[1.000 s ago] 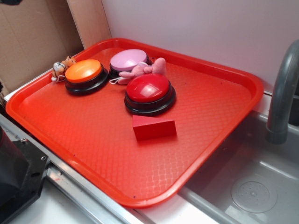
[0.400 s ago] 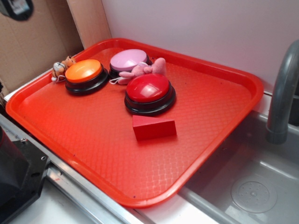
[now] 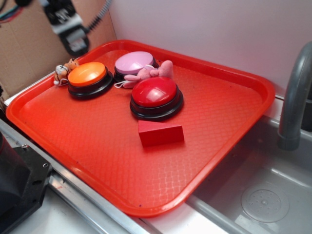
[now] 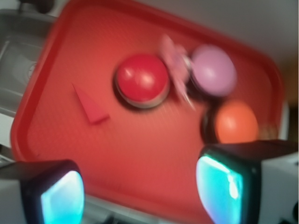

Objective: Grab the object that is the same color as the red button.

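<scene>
A: Red block [image 3: 161,133] — one item, matte, wedge-shaped, lying flat on the red tray [image 3: 234,112] at centre frame in the exterior view, just below the red button [image 3: 156,97] and apart from it. In my wrist view it shows left of centre [image 4: 91,105].

B: Buttons?

A: Three on the tray. Red button [image 4: 141,80], glossy dome on a black base, centre. Orange button [image 3: 88,78], upper left. Pink button [image 3: 134,63], top centre. A pink plush toy [image 3: 148,73] lies between the pink and red ones. A small striped toy [image 3: 63,70] sits at the tray's left rim beside the orange button.

B: Hand?

A: The hand [image 3: 73,36], upper left of the exterior frame, above the tray's far corner, well apart from the block. My wrist view is blurred, but its two fingers [image 4: 224,184] stand wide apart with nothing between them.

B: Surroundings?

A: Grey sink [image 3: 273,195] and faucet [image 3: 295,97], right.
</scene>
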Controlling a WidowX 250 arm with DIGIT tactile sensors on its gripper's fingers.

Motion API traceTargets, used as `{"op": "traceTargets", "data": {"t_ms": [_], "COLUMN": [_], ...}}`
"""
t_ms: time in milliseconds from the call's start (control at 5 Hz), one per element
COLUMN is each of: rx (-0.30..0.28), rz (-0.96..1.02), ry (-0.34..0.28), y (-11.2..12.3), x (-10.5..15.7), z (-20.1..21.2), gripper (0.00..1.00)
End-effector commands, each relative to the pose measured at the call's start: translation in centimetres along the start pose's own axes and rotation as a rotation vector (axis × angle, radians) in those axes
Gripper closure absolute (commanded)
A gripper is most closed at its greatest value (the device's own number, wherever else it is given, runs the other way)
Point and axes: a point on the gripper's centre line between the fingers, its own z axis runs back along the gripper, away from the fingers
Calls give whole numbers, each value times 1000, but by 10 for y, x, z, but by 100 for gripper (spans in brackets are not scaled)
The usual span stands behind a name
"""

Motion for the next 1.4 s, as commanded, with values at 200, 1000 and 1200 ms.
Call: {"op": "traceTargets", "data": {"t_ms": [200,1000,1200], "rx": [-101,-124,-111], "rz": [-338,-523,-502], "ry": [-88,-52,-13], "y": [-43,-87,-86], "x": [44,39,36], "z": [-68,-128,-141], "gripper": [0,0,0]}}
